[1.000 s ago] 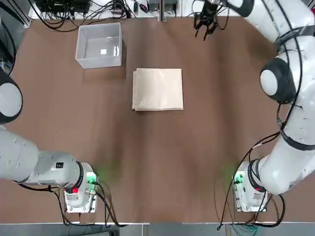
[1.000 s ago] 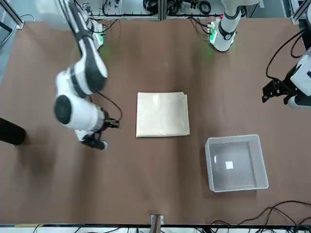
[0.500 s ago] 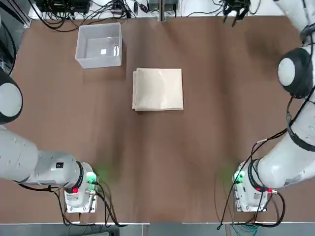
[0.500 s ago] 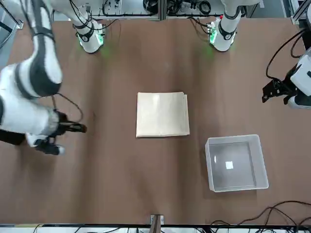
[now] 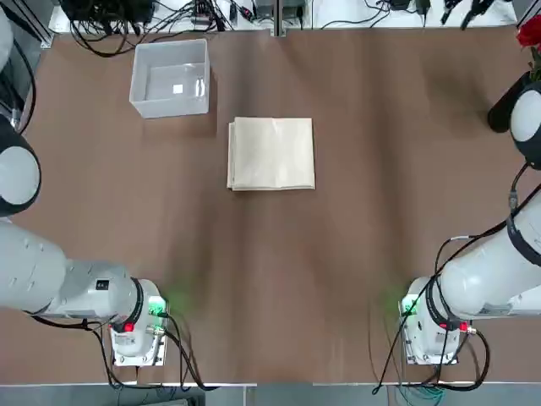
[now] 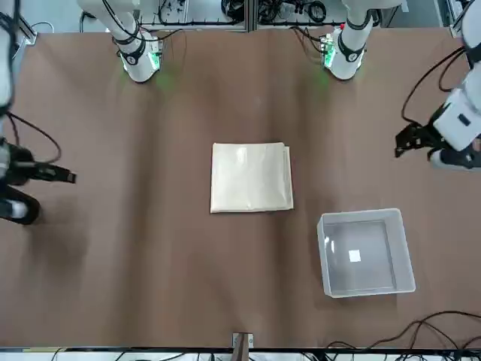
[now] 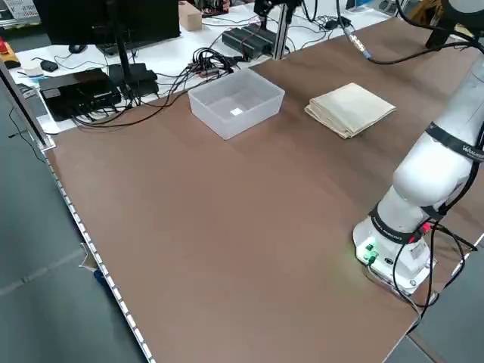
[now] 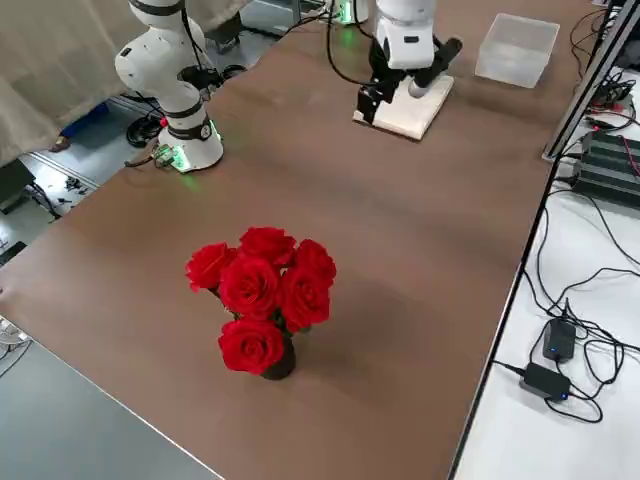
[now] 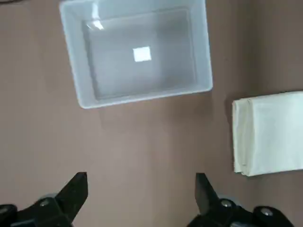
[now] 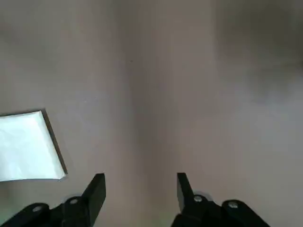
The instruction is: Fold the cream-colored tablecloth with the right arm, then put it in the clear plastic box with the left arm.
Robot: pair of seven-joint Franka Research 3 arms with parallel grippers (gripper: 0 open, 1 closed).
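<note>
- Cream-coloured, plain fabric tablecloth is seen lying folded into a neat square at the middle of the brown desk; folding is judged done.
- Next, a reach by the left claw to grasp the cloth is called for, then a carry to the clear square plastic box lying nearby.
- Left claw is held wide open and empty above the desk, near box and cloth.
- Right claw is parted, empty, well apart from the cloth.
</note>
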